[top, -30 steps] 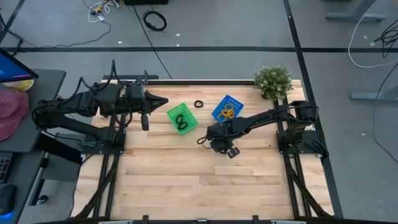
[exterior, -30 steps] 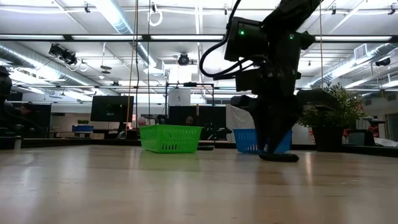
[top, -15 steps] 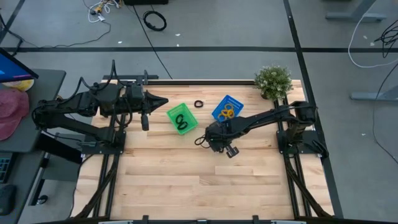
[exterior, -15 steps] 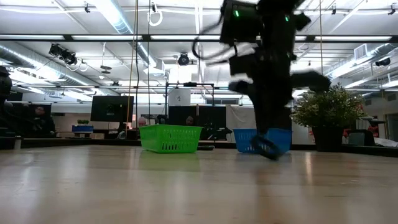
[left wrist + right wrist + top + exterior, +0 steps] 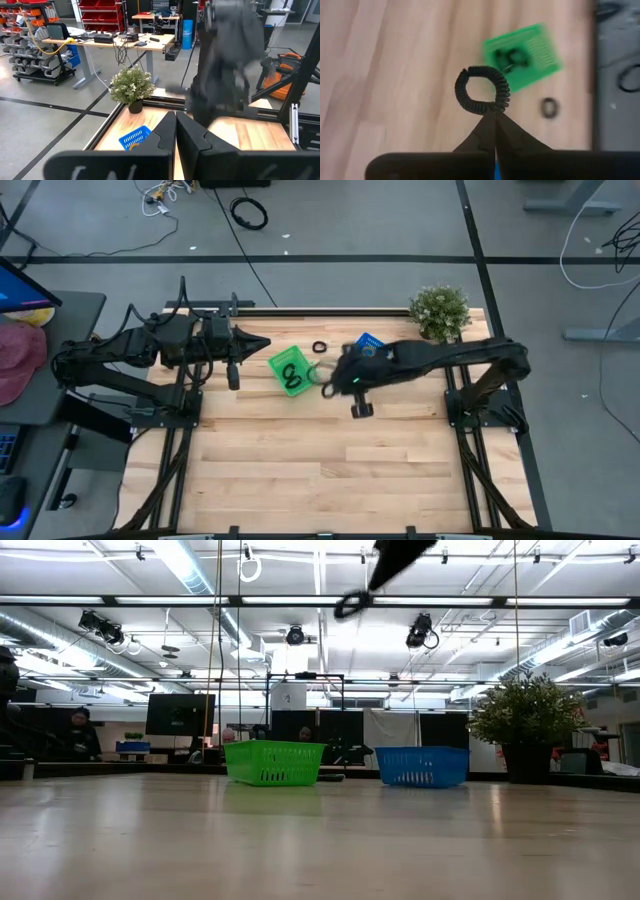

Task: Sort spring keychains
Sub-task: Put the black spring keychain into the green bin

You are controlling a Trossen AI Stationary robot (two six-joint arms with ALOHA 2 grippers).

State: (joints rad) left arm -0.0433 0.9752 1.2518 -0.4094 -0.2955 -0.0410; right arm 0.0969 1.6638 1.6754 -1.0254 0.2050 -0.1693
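Spanning the middle of the scene, the wooden worktop [image 5: 300, 470] carries everything the sort needs, with bare boards in front and the containers grouped toward the far edge, where both arms can reach. A potted plant [image 5: 439, 310] stands at the far right corner, out of the working path.

The left arm waits at the left side, its left hand [image 5: 262, 343] clenched on nothing and pointing toward the containers, apparently parked so it does not cross the other arm's route.

The right arm reaches across from its side, covering most of the blue basket [image 5: 368, 342], of which only a corner shows from above. The right hand [image 5: 326, 388] is raised well above the boards, beside the green basket [image 5: 292, 370]. It is clenched on a black spring keychain [image 5: 482, 90], pinching the coil at one edge between the fingertips so the loop hangs free ahead of them; the level view shows it high in the air [image 5: 352, 605]. By my reading this is the carry toward the green basket, since that one already holds black keychains [image 5: 292, 375].

One more black keychain [image 5: 319, 347] lies loose on the boards between the two baskets, probably still to be sorted.
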